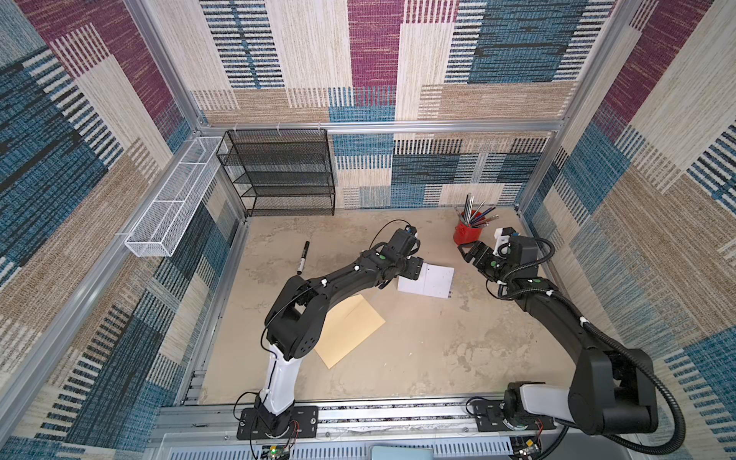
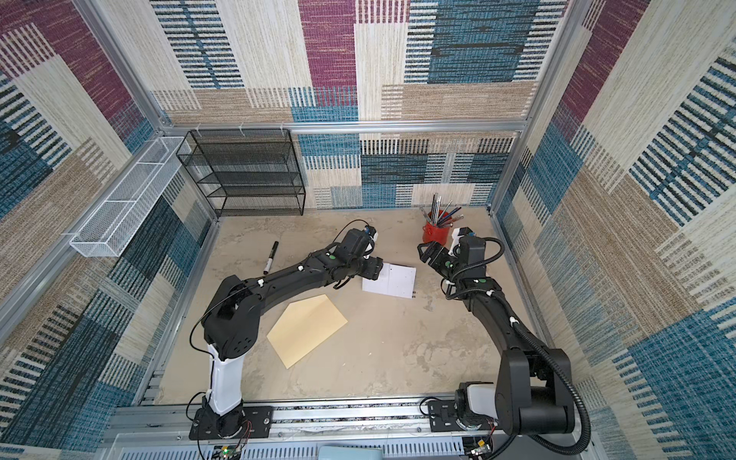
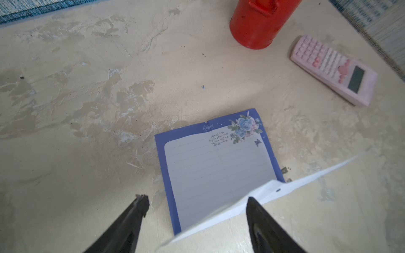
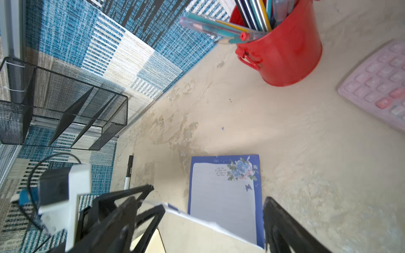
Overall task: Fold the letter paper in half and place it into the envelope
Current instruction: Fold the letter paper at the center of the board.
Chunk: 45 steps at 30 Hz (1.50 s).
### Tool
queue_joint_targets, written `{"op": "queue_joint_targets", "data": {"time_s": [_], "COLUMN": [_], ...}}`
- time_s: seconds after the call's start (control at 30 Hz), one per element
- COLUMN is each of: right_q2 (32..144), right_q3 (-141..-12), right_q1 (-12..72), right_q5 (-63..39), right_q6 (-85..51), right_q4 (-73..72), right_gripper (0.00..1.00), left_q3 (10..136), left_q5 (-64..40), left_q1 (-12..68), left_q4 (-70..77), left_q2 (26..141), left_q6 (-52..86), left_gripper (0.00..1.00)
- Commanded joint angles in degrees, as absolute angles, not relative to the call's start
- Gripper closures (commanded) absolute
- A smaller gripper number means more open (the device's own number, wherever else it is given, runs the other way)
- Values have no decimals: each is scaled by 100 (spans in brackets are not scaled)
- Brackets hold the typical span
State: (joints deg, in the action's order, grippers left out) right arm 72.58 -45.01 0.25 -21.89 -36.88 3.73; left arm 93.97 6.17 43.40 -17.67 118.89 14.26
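Presently my left claw [image 3: 196, 198] stands released, its two black fingers [image 3: 129, 223] spread wide over one end of the letter paper [image 3: 214, 170], with nothing pinched between them. One half of the sheet lies flat and face up. It has a pale lined centre, a blue border, a cluster of blue flowers with a small butterfly in one corner, and a crease running down the middle. The other half rises beneath my claw as a plain white flap, tilted up rather than pressed down. It sits just beside one finger, and I cannot tell whether they touch. In both top views only that white back shows.

My right claw [image 1: 466, 253] hangs released as well, in the air near the red cup [image 4: 285, 54] of pens [image 4: 254, 15], gripping nothing.

The envelope [image 2: 306, 330] lies flat and tan on the counter [image 1: 418, 358], well apart from the sheet and nearer my bases. In a top view my left arm partly covers it. A pink calculator [image 3: 333, 70] rests near the cup, and a black marker [image 1: 302, 257] lies alone farther off.

The counter is beige and mottled, like worn plaster. A black mesh rack [image 1: 278, 171] stands against the back wall, a white wire basket [image 1: 171, 199] hangs on the side wall, and the walls [image 1: 374, 47] are woven panels of blue, plum and cream.
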Motion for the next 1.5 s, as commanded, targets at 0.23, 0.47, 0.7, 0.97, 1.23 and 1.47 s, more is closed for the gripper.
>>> {"op": "queue_joint_targets", "data": {"time_s": [0.23,0.47,0.7,0.97,1.23,1.47], "right_q2": [7025,7497,8297,8904,8854,8345], "right_q3": [-4602,-4713,-4914,-5000,-4798,-4475], "right_q1": [580,1003,1068,1066,885,765], "right_q5": [-1949,-1507,-1103,-978,-1301,-1323], "right_q6": [-2808,-2659,-2343,-2264,-2377,-2369], "right_q4": [1106,1170,1192,1105,999,1020], "right_gripper": [10,10,10,10,10,10], "left_q3": [10018,10154,10203,10078,9736,9268], "left_q5": [969,985,756,488,198,159], "left_q1": [4337,4324,4245,4179,4181,4231], "left_q4": [-2800,-2965,-3051,-2981,-2907,-2856], "left_q2": [12752,13052,13219,13128,12992,12714], "left_q6": [1149,1228,1333,1386,1618,1895], "left_gripper": [25,24,24,25,26,27]}}
